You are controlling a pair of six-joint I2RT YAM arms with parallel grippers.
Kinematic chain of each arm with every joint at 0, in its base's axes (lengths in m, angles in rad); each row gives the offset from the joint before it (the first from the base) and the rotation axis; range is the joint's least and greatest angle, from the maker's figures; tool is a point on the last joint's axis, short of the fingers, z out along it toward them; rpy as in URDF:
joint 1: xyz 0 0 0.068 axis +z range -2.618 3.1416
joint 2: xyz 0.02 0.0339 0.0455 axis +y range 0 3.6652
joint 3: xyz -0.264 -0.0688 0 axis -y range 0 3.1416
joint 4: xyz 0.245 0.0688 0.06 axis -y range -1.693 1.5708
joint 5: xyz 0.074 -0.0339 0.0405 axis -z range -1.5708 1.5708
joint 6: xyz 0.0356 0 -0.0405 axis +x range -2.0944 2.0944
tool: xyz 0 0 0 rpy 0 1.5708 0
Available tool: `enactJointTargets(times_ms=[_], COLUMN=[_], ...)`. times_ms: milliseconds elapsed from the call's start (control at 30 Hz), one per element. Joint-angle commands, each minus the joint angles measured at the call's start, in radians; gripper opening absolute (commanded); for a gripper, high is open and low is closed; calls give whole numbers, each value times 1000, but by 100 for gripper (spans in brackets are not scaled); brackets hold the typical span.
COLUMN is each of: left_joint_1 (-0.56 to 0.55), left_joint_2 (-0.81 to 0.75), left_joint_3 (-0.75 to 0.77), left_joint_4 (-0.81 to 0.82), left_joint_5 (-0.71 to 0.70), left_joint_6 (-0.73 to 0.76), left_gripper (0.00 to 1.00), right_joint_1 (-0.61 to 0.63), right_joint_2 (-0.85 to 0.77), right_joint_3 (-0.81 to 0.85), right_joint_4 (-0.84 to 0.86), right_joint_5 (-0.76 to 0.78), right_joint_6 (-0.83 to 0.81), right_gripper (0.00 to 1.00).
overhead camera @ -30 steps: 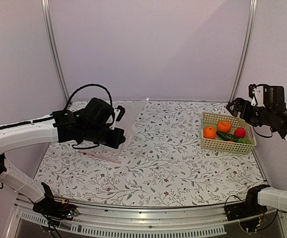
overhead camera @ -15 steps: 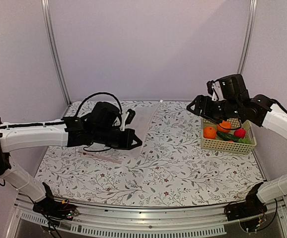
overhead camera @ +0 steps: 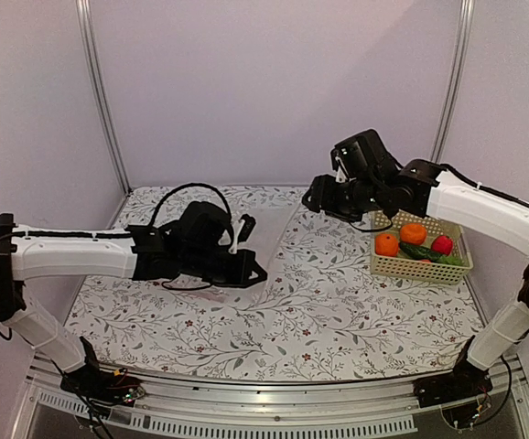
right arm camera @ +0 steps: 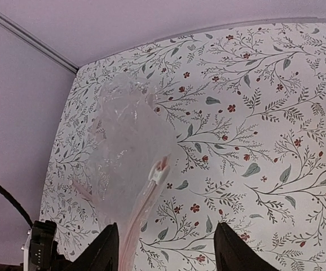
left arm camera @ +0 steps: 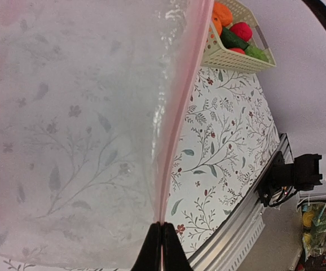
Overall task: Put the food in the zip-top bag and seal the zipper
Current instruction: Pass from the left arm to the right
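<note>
Floral table (overhead camera: 338, 311). Left gripper (left arm camera: 161, 240) clenched on zipper (left arm camera: 179, 107) end, bag (left arm camera: 84, 141) lifted. Right gripper (right arm camera: 167, 243) jaws apart, empty, nearer the slider (right arm camera: 162, 167) just ahead; zipper runs gripper to gripper. Food (overhead camera: 414, 240) in basket (overhead camera: 420, 268), far right.

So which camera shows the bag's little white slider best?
Right wrist view: the slider sits unobstructed on the pink zipper. Left wrist view shows only that strip, no slider. From the top, I cannot make it out.

Bag (right arm camera: 126, 152): clear, crinkly, glossy plastic. Basket (overhead camera: 420, 267): pale matt plastic lattice. 2 oranges (overhead camera: 414, 232): smooth, glossy. Table cover (overhead camera: 338, 311): matt floral print. Front rail (overhead camera: 274, 424): ribbed metal.
</note>
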Motion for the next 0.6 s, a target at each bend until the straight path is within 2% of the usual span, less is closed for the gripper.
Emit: enactJointTargets(times_ms=[0, 133, 567], left_joint_1=[-22, -27, -31], left_joint_2=[17, 25, 42], left_joint_3=[-21, -24, -16], left_joint_4=[28, 35, 43], left_joint_5=[-21, -22, -17], left_joint_6=[-14, -20, -26], left_gripper=[0, 0, 0], right_joint_1=[12, 16, 19], right_joint_2=[73, 128, 217], right_joint_3=[73, 114, 185], right_joint_4=[-38, -65, -63], right_joint_5=[77, 107, 122], right_joint_6=[4, -11, -39], right_gripper=[54, 48, 41])
